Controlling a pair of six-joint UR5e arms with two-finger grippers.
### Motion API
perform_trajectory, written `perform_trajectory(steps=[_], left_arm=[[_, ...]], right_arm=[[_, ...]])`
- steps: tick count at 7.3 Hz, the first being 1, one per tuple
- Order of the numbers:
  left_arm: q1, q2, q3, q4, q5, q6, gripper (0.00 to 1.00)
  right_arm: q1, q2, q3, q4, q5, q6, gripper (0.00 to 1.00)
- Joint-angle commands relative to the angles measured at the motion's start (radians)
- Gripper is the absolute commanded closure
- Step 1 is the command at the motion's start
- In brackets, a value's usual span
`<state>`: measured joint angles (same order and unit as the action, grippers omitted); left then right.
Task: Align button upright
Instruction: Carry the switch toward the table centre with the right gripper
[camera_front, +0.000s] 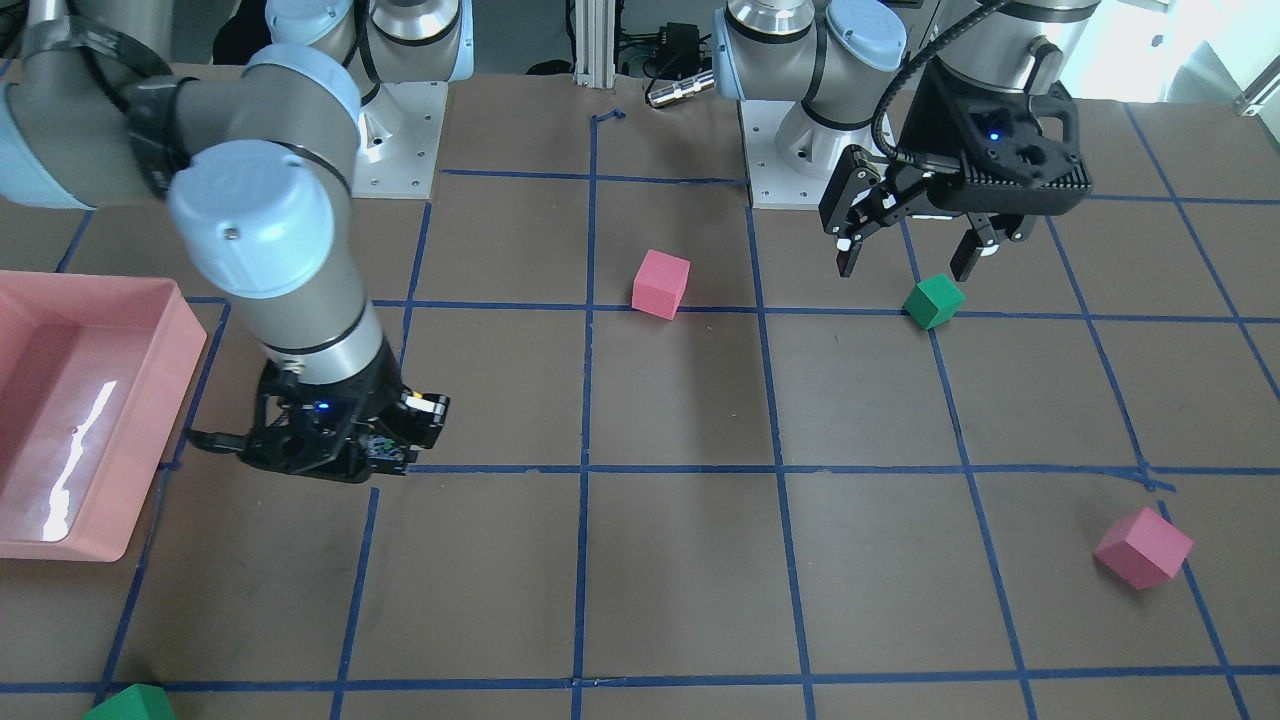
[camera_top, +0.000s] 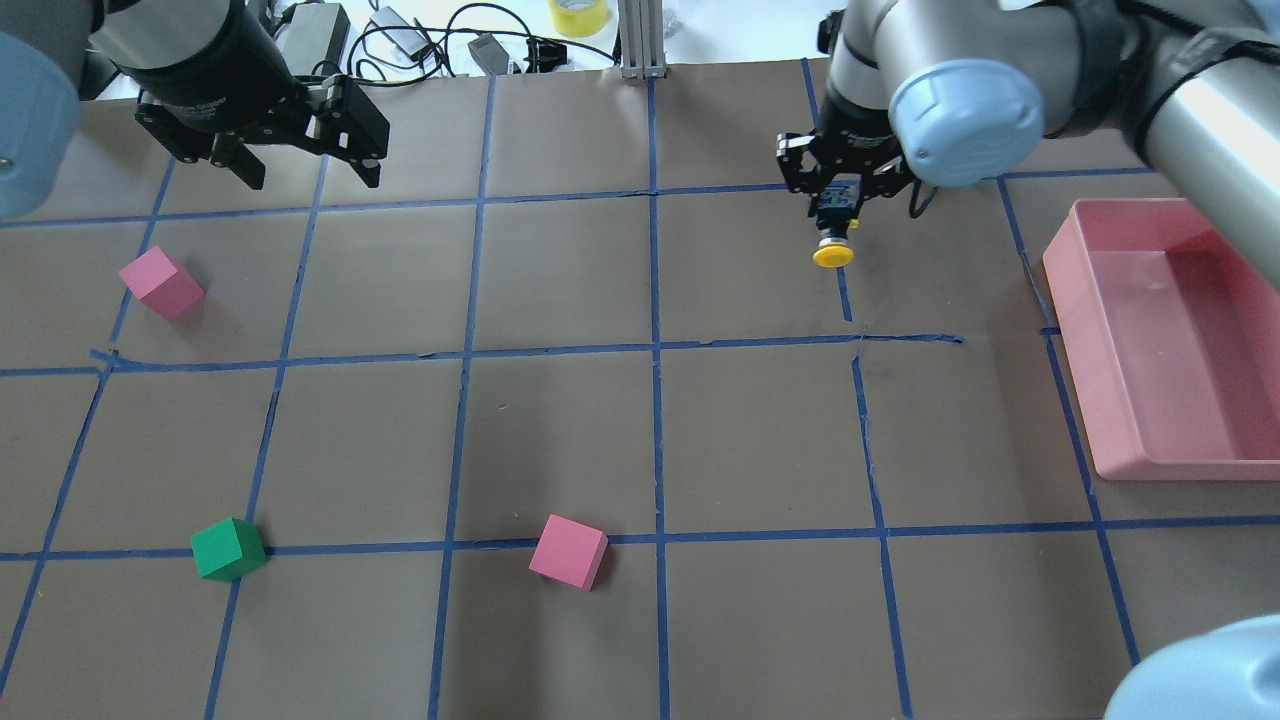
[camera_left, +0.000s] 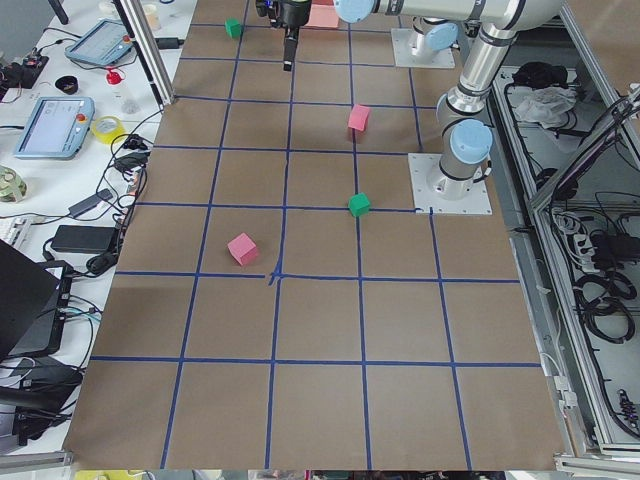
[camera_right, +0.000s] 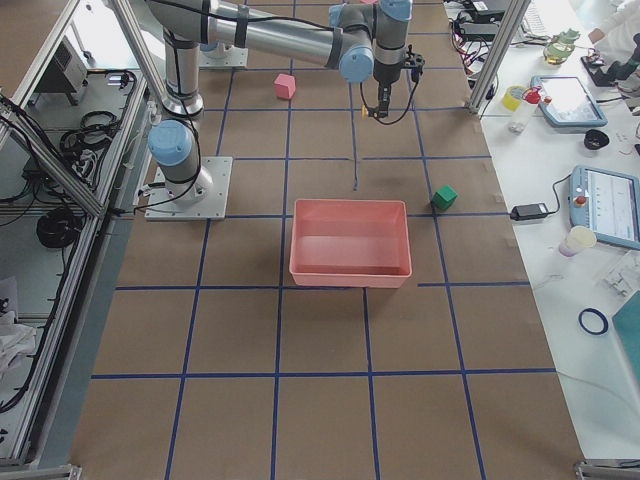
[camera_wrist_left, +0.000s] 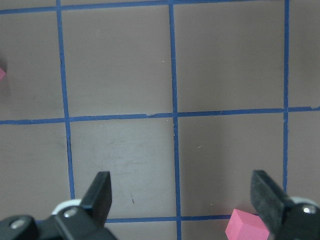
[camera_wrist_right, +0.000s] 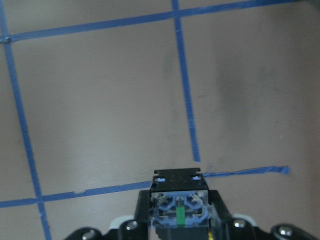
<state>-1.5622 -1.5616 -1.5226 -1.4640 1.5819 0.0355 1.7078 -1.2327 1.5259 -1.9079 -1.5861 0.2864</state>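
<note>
My right gripper (camera_top: 836, 212) is shut on the button (camera_top: 833, 254). The button's round yellow cap sticks out past the fingertips in the overhead view. In the right wrist view I see the button's black and grey base end (camera_wrist_right: 178, 202) clamped between the fingers, and the cap is hidden. In the front-facing view the right gripper (camera_front: 395, 450) hangs low over the brown table near the pink tray (camera_front: 150, 470). My left gripper (camera_top: 305, 172) is open and holds nothing. It hovers high above the table.
The pink tray (camera_top: 1095, 380) lies at the table's right side. Pink cubes (camera_top: 160, 282) (camera_top: 568, 551) and a green cube (camera_top: 228, 549) are scattered over the blue-taped grid. Another green cube (camera_front: 130, 705) sits at the far edge. Cables and tape rolls lie beyond the table.
</note>
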Motion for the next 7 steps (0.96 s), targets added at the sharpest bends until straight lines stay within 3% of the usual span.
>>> perform_trajectory(steps=[1, 2, 4, 7], left_arm=[[0.001, 0.0, 0.001, 0.001, -0.002, 0.001, 0.0], [0.001, 0.0, -0.001, 0.001, 0.0, 0.001, 0.0], [-0.001, 0.0, -0.005, 0.001, 0.003, 0.001, 0.0], [-0.001, 0.0, -0.005, 0.001, 0.006, -0.002, 0.0]], right_arm=[[0.139, 0.083, 0.0, -0.069, 0.002, 0.15, 1.0], [0.188, 0.107, 0.0, -0.079, 0.027, 0.215, 1.0], [0.22, 0.192, 0.003, -0.211, 0.104, 0.221, 1.0], [0.233, 0.223, 0.014, -0.244, 0.106, 0.139, 1.0]])
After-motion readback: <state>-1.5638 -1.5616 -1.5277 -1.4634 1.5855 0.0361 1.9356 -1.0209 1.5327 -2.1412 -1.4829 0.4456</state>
